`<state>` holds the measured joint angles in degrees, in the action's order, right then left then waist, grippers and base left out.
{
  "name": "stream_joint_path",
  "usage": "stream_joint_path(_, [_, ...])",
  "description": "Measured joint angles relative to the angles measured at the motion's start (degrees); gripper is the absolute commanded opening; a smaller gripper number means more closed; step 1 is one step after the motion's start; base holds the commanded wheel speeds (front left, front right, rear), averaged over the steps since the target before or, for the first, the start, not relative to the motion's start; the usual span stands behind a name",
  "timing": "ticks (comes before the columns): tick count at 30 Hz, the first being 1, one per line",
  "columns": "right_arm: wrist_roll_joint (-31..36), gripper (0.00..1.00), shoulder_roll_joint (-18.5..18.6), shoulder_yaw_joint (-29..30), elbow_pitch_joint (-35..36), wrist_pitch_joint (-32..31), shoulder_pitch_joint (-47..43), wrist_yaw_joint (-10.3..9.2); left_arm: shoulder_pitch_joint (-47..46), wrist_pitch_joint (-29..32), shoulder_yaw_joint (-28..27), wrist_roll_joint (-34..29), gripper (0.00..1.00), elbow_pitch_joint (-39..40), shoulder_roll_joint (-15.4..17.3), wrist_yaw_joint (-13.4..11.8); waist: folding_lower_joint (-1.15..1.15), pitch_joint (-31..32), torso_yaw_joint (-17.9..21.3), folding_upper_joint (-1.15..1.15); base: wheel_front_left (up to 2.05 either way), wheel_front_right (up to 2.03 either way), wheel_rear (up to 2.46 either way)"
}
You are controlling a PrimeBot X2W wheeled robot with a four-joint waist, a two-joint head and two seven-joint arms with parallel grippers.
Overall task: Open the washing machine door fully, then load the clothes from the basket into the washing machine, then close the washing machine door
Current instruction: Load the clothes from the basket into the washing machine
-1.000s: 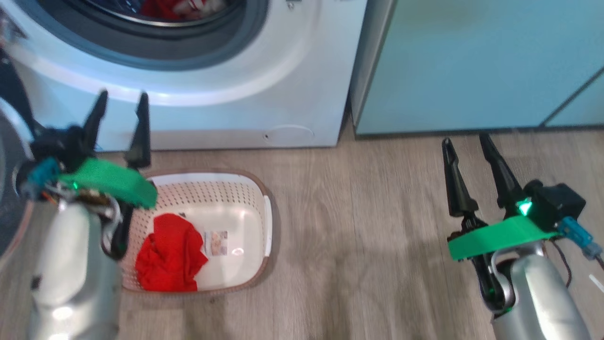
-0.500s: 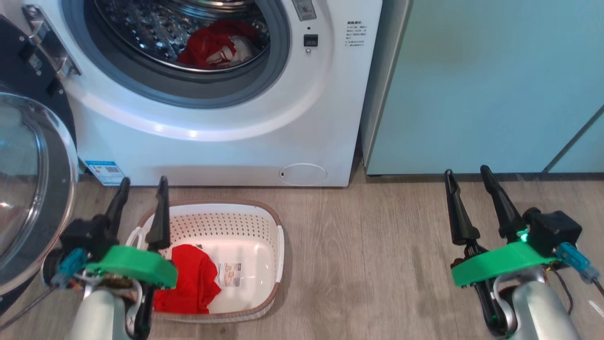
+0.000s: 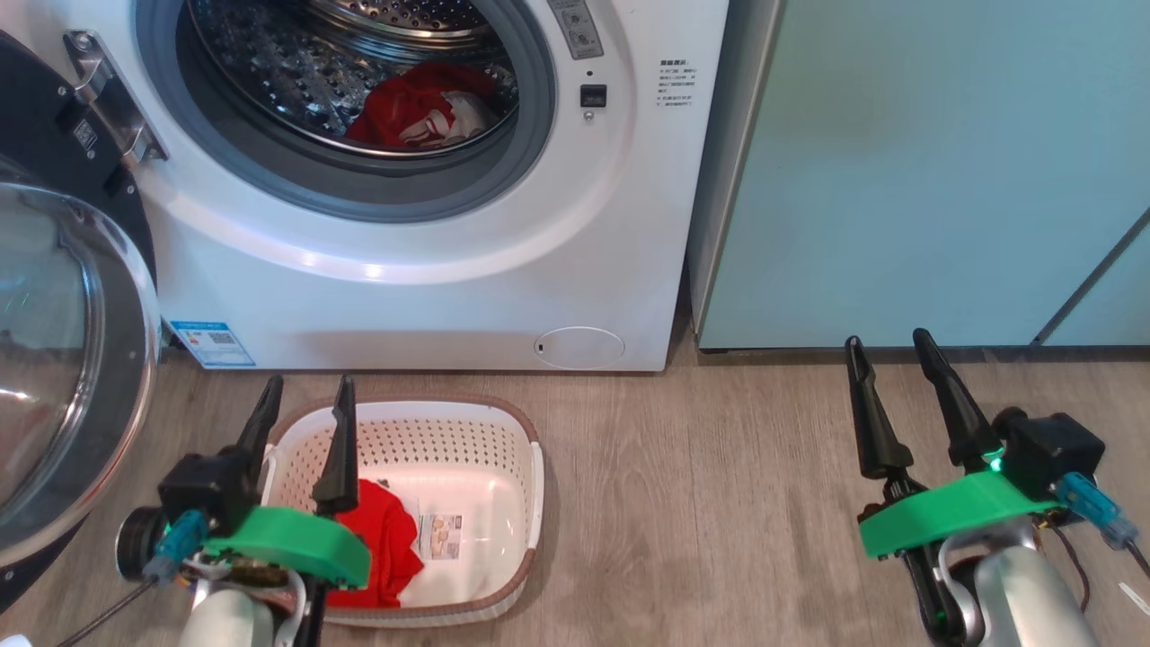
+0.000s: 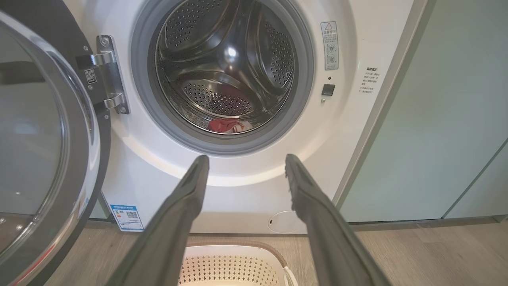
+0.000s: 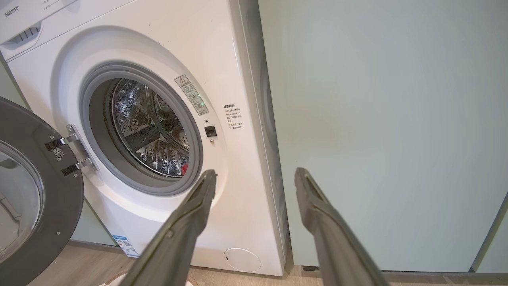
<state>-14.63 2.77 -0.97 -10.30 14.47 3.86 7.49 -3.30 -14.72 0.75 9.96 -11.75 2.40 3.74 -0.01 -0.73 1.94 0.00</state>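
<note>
Claw, left: left claw [image 3: 310, 385], long dark fingers spread wide and empty, poised low in front of the big white front-loading washing machine [image 3: 431, 296], tips aimed at its lower front.
Claw, right: right claw [image 3: 887, 340], fingers likewise parted with nothing between them, off to the machine's right, facing the pale teal cabinet [image 3: 898, 180] that stands against the machine's right side.
Basket: cream perforated brown-rimmed plastic basket [image 3: 431, 438], on the wood-look floor [image 3: 701, 503] just in front of the washing machine, near the left claw.
Clothes in basket: bright red soft garment [image 3: 391, 539], bunched at the basket's left end, partly hidden by the left wrist.
Clothes in drum: red and white fabric bundle [image 3: 422, 103], lying at the bottom of the machine's steel drum.
Door: round black-rimmed door [image 3: 63, 341] with bulging clear glass, standing wide open on the hinge at the machine's left.
Front details: small blue label [image 3: 211, 341] at the machine's lower left; round flap [image 3: 579, 347] at its lower right.
</note>
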Motion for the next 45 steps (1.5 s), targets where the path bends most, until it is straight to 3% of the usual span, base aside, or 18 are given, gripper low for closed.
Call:
stream_joint_path(33, [-0.04,1.00,0.00,-0.45,0.00,0.00,-0.01,0.00,0.12,0.00,1.70,0.63,1.00,1.31,0.01,-2.41,0.00,-0.45,-0.23,0.00,0.00,0.00,0.00])
stream_joint_path(45, [0.62,1.00,0.00,-0.59,0.83,0.00,0.34,0.00,-0.82,0.00,2.97,1.00,1.00,-4.44,0.01,-3.35,0.00,-5.91,0.11,-0.01,0.00,0.00,0.00])
